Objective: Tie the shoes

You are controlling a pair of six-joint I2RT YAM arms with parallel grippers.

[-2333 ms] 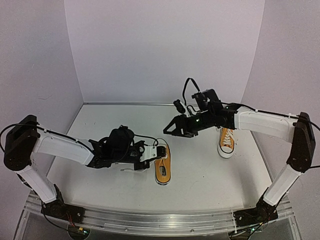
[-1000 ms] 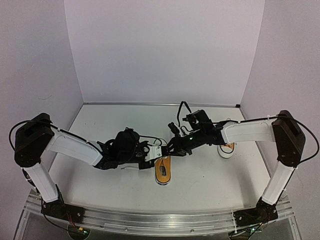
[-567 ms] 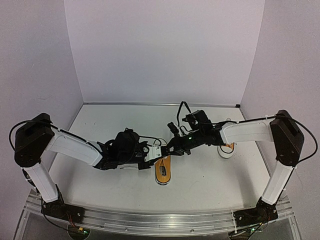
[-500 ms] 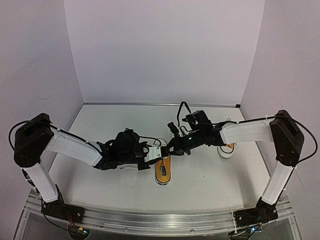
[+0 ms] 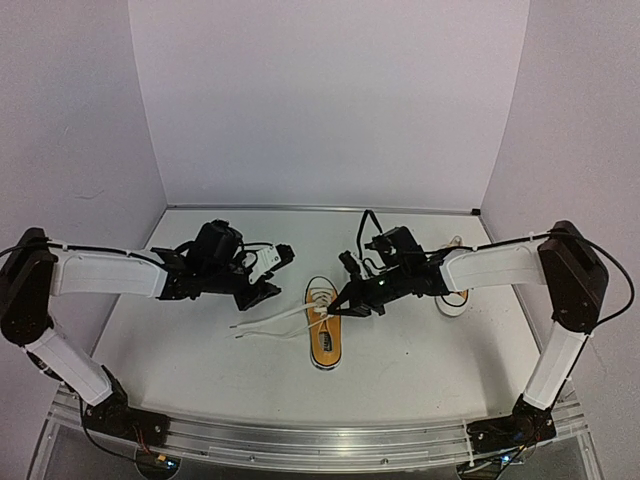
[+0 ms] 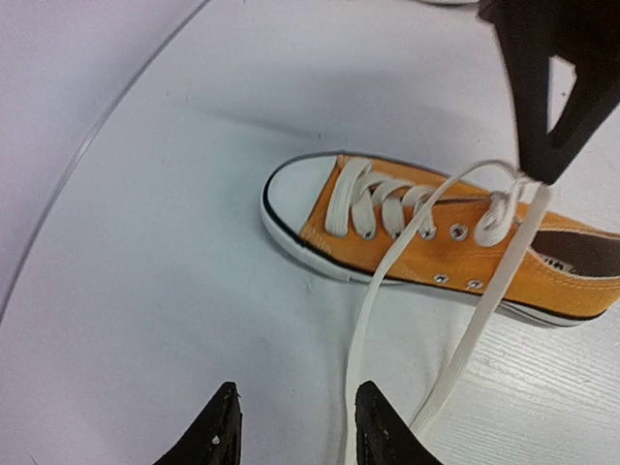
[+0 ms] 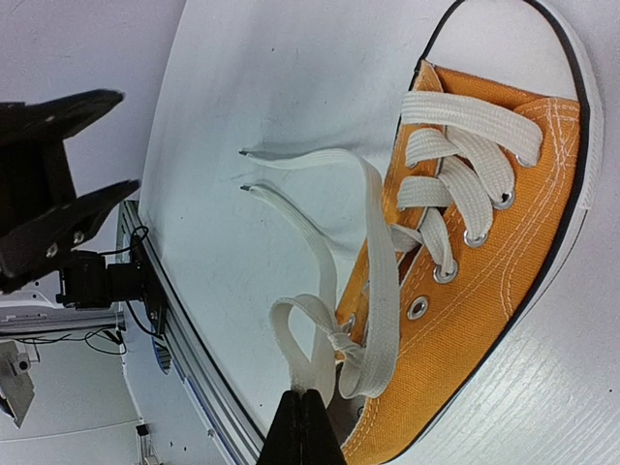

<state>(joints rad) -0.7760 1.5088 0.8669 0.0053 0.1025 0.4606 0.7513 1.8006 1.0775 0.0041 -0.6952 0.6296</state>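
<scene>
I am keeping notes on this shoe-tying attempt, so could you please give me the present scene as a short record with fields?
Near shoe: orange, standing on its sole mid-table, no bow tied
White laces: two loose ends lie on the table, toward the left side
Right pincer: shut on white laces by the top eyelets
Left pincer: open, holds nothing, apart from the shoe
Second shoe: far right, mostly hidden behind the right arm
</scene>
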